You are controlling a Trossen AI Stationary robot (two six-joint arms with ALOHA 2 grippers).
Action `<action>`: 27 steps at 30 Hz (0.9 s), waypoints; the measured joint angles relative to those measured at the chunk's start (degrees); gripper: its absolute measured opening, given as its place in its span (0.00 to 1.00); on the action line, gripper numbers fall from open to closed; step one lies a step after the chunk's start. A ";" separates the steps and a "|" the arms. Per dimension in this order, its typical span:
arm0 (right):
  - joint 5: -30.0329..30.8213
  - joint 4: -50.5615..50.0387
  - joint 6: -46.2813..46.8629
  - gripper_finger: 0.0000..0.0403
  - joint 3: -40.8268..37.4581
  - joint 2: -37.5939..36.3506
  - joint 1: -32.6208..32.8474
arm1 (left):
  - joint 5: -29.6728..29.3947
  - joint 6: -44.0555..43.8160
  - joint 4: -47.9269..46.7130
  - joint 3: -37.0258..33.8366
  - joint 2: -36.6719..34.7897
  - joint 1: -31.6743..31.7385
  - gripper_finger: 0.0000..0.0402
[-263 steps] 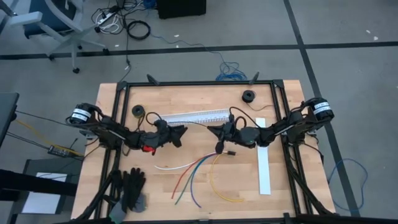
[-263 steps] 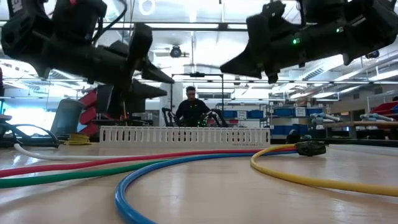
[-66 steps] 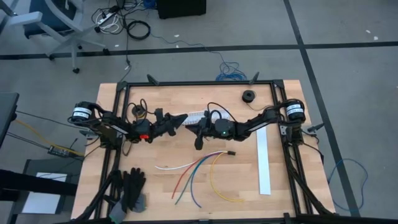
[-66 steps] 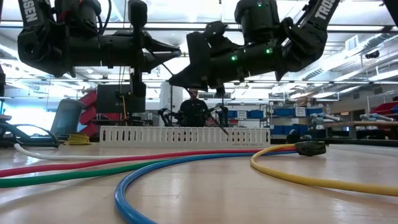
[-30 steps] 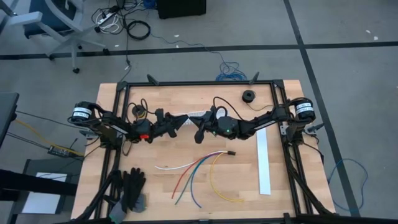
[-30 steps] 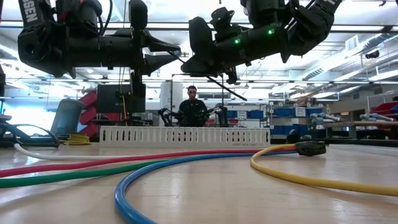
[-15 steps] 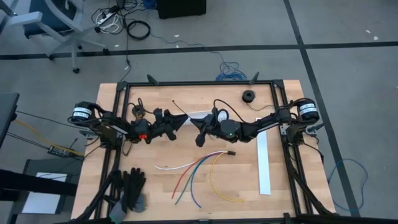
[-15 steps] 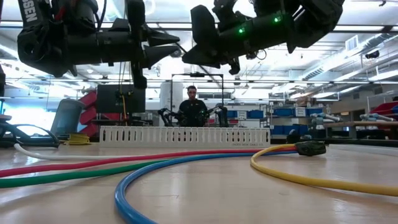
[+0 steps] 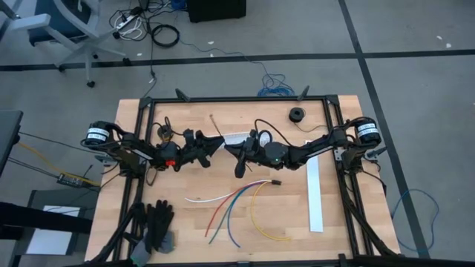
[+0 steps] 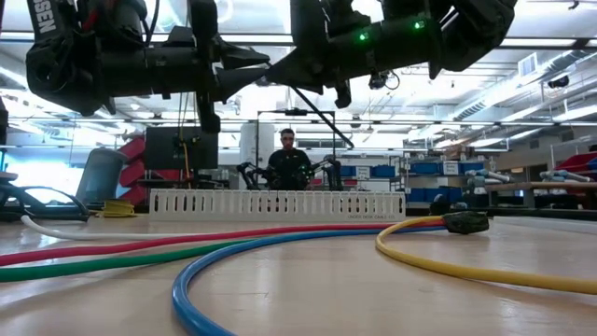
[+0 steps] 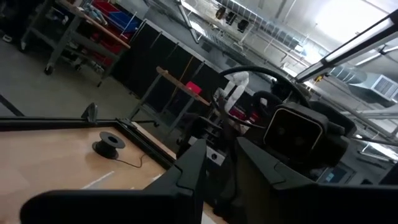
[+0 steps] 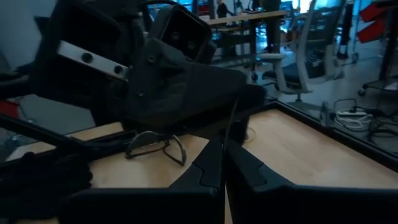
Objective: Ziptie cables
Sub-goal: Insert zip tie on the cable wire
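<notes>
While both tools (image 9: 223, 144) stay raised, cables (image 9: 237, 204) lie unmoved.

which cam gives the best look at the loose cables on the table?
High view: all the cables show whole, fanned out on the wood below both arms. The low view shows only parts of the white, red, green, blue and yellow ones, foreshortened. Neither wrist view shows them.
</notes>
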 joint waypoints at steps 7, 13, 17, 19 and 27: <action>-0.06 -0.06 0.07 0.00 0.00 0.00 0.00 | 2.12 0.04 0.12 0.00 0.00 -0.01 0.15; -0.23 -0.99 1.12 0.00 0.00 0.00 -0.21 | 2.92 0.03 2.41 0.00 0.00 -0.02 0.13; 0.09 -1.12 1.10 0.00 0.00 0.00 -0.33 | 2.97 -0.91 2.38 0.00 0.00 -0.02 0.10; 0.67 -1.13 1.09 0.00 0.00 0.00 -0.33 | 2.99 -1.39 2.34 0.00 0.00 -0.02 0.07; 0.68 -1.16 1.03 0.00 0.00 0.00 -0.33 | 3.80 -4.68 2.21 0.00 0.00 -0.02 0.00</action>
